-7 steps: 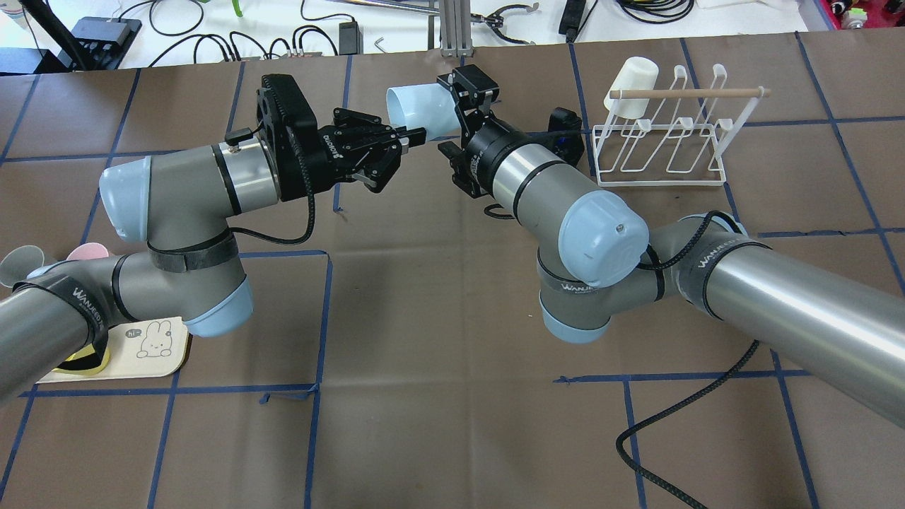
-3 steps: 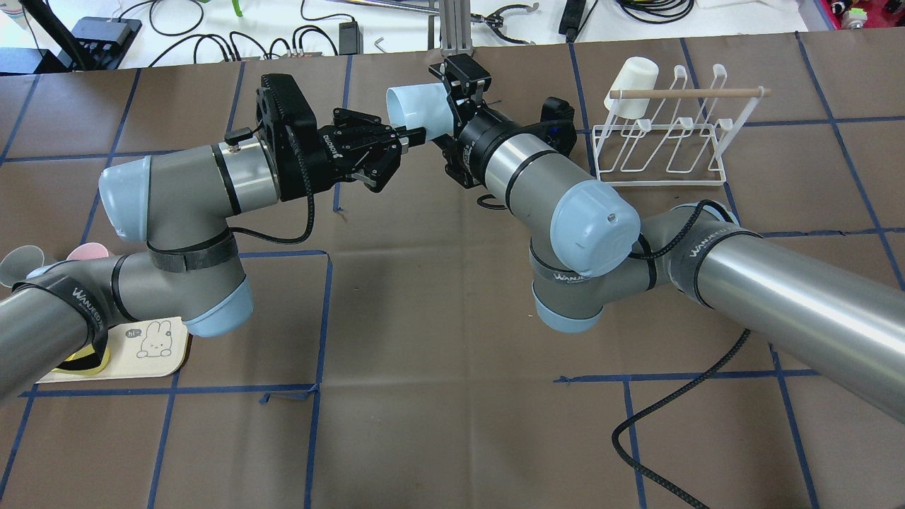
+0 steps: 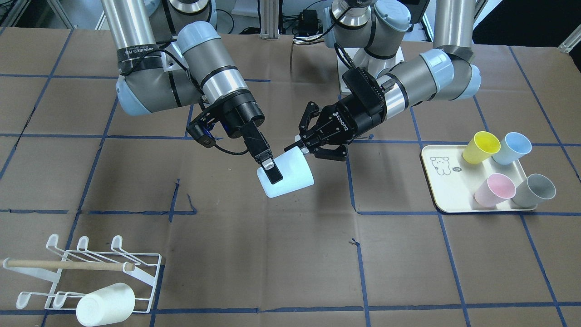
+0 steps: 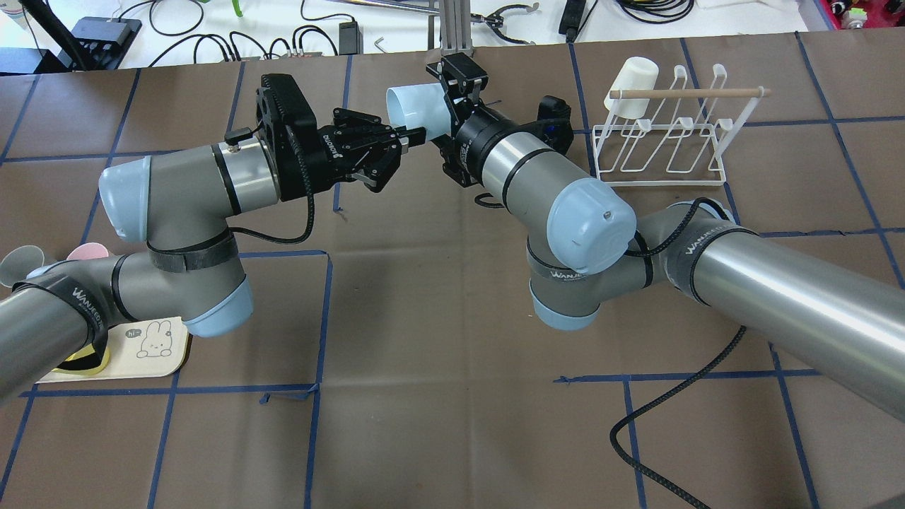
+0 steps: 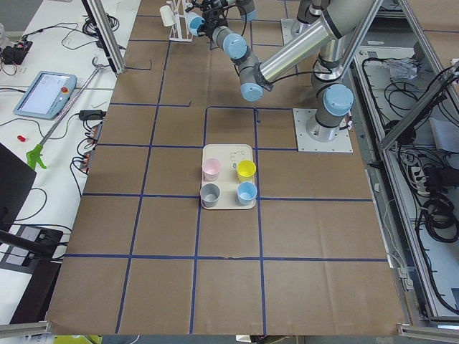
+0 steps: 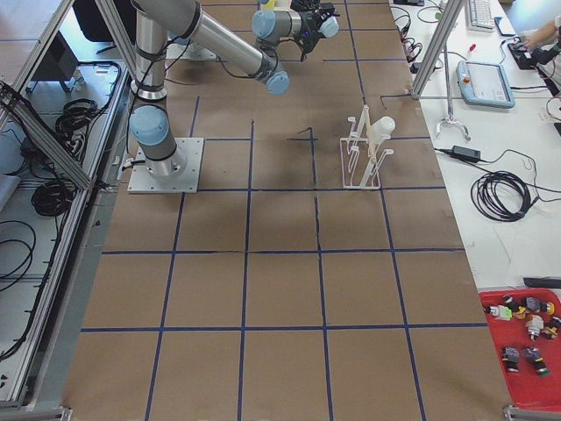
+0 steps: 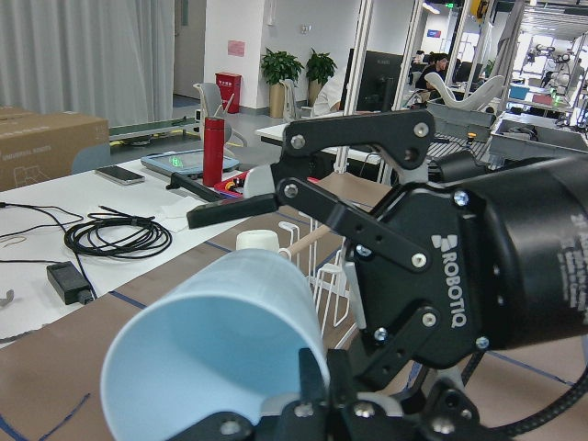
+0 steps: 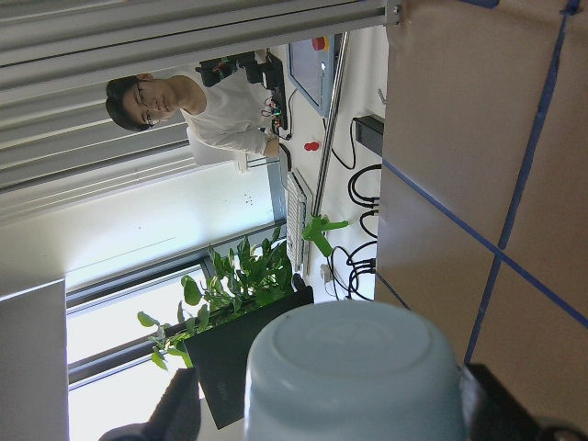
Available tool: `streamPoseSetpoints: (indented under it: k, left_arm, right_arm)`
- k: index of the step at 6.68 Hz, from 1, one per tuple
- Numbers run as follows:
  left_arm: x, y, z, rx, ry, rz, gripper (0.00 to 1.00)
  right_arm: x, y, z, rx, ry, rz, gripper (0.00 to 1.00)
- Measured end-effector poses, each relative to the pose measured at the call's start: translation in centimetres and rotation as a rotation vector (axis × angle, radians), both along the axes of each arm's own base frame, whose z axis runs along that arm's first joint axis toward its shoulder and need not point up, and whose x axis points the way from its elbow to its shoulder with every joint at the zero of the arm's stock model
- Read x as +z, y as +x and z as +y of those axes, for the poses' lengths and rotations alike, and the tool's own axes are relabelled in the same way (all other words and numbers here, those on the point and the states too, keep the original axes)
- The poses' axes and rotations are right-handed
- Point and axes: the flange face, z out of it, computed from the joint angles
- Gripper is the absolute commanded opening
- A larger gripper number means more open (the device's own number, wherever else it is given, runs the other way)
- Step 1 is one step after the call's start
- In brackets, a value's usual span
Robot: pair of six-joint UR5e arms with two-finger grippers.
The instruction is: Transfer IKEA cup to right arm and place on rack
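Front-facing view: the pale blue cup [image 3: 290, 175] hangs tilted over mid-table, clear of the paper. The left gripper [image 3: 295, 146] comes in from 2 o'clock, clenched on the rim. The right arm [image 3: 204, 63] reaches down from 11 o'clock, and the right gripper [image 3: 272, 172] lays one finger along the cup's wall. The rack [image 3: 150, 272] sits far off at 7 o'clock with a white cup [image 3: 105, 303] on it. The tray [image 3: 442, 193] is at 3 o'clock with four cups.

Overhead: the cup is up at 12 o'clock between the two wrists, mouth turned to 9 o'clock, and the rack is at 2 o'clock, well apart.

Side views: both grippers are too small to judge.

Left wrist: the cup's mouth fills 7 o'clock, with the wrist's own finger hooked on the rim at 6.

Right wrist: the cup's base is at 6 o'clock between two dark fingers. A gap shows beside the 8 o'clock one, so those jaws are spread astride, not clamped
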Motion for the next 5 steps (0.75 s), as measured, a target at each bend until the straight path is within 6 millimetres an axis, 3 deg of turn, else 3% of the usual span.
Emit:
streamPoseSetpoints:
  k: [2,4,5]
  left_arm:
    - [-0.01,0.00,-0.01,0.000,0.000,0.000,0.09]
    - [-0.03,0.01,-0.03,0.000,0.000,0.000,0.16]
    - [0.01,0.01,-0.06,0.000,0.000,0.000,0.36]
  right_arm:
    - [-0.02,0.03,-0.03,0.001,0.000,0.000,0.56]
    - [0.05,0.02,-0.05,0.004,-0.002,-0.001,0.41]
    - [0.13,0.01,-0.05,0.005,-0.004,-0.002,0.38]
